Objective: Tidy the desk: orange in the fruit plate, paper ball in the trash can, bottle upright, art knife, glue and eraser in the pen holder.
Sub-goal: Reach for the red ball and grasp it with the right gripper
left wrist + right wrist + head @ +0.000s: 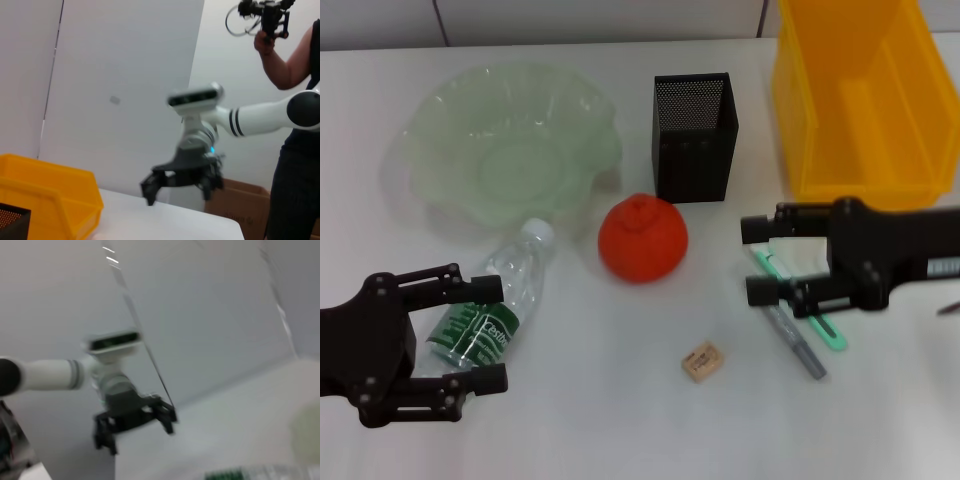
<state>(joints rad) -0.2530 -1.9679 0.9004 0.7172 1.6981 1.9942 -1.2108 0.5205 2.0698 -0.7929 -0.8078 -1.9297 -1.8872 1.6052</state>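
My left gripper (pixel 475 335) stood wide open and empty high above the lying water bottle (pixel 492 310), my right gripper (pixel 762 260) spread empty over the art knife (pixel 800 305); a shallow grip risked the bottle rolling away.

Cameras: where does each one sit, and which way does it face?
Head view: looks down at the table; left gripper high above the lying bottle, right gripper over the art knife.
Left wrist view: faces across the table to the right gripper and yellow bin.
Right wrist view: faces back at the left gripper.
Shared: each wrist view shows the opposite gripper.
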